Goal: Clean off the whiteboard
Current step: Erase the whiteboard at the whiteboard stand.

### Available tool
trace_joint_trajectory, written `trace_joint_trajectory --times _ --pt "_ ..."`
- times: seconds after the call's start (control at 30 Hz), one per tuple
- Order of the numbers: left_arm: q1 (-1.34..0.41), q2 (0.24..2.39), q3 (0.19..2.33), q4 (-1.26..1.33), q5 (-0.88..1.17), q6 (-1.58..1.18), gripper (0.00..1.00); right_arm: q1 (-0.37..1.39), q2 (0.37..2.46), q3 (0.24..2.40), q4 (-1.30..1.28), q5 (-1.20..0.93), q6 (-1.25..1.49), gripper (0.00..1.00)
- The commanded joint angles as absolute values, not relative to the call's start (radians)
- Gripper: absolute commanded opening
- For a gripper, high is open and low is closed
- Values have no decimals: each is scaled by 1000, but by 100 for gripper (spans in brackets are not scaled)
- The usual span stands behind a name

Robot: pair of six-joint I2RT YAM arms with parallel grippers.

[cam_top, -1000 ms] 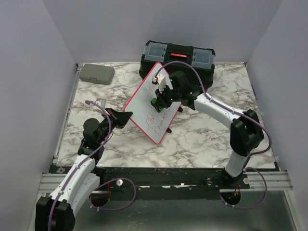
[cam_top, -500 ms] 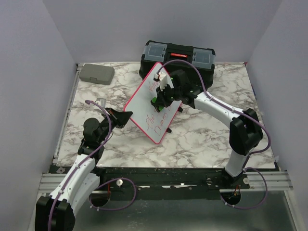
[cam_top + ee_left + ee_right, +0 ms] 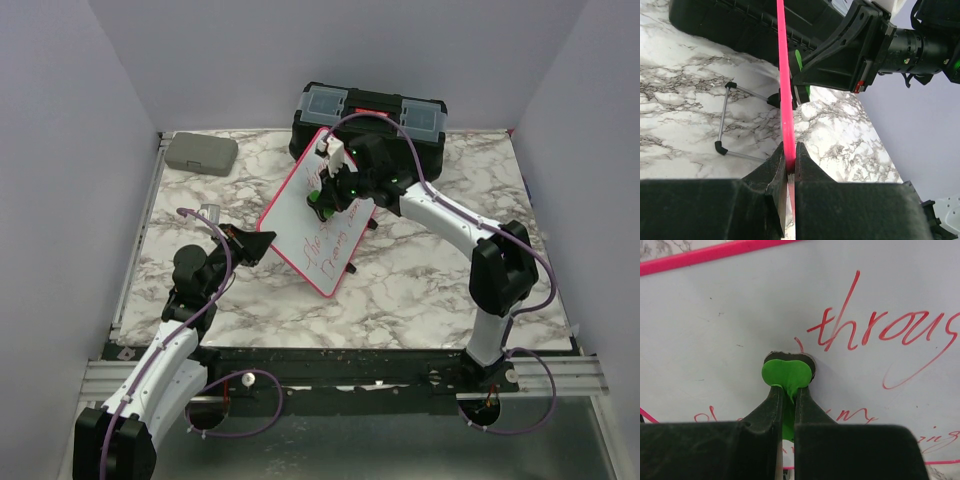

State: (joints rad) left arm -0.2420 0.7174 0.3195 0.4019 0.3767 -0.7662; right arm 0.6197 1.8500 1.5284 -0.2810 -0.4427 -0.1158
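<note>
**2 arms on 1 whiteboard, mid-wipe**

Both grippers are working the same board. The whiteboard (image 3: 300, 235) is standing tilted on the marble table (image 3: 420, 280), roughly mid-table, with its far corner sitting right in front of the black toolbox (image 3: 372, 112). From the top view it's looking like a diamond, with 1 corner pointing toward the left arm.

The left gripper (image 3: 262, 238) is pinching that corner. In its wrist view the fingers (image 3: 772, 172) are clamping tight on the pink frame (image 3: 785, 100), seen edge-on, with nothing else between them.

The right gripper (image 3: 788, 395) is squeezing a little green eraser (image 3: 786, 372). Its jaws are sitting almost together, with just the green tab between them. The dark pad under the tab is pressing flat against the white surface, in the far half of the board.

Red handwriting (image 3: 875, 330) is showing just right of the eraser, something like "throu...", and more scrawl is running along the bottom of that wrist view. The patch up and left of the eraser is looking plain white.

A wire leg with black tips (image 3: 722, 120) is resting on the marble behind the board. A small grey case (image 3: 200, 153) is sitting in the far-left corner, well apart from everything.
</note>
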Motion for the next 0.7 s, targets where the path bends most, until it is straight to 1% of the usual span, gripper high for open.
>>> trace_joint_trajectory --times 0.0,0.17,0.37,0.67 --pt "-265 712 359 423 489 -746 0 627 1893 1587 -169 -490 -91 1" --pt "-265 708 360 416 489 -741 0 627 1894 1605 -157 -518 -62 1" --pt "-265 699 359 409 486 -741 0 626 1899 1607 -173 -491 -55 1" --pt "-265 690 361 397 482 -733 0 597 1824 1414 -214 -482 -95 1"
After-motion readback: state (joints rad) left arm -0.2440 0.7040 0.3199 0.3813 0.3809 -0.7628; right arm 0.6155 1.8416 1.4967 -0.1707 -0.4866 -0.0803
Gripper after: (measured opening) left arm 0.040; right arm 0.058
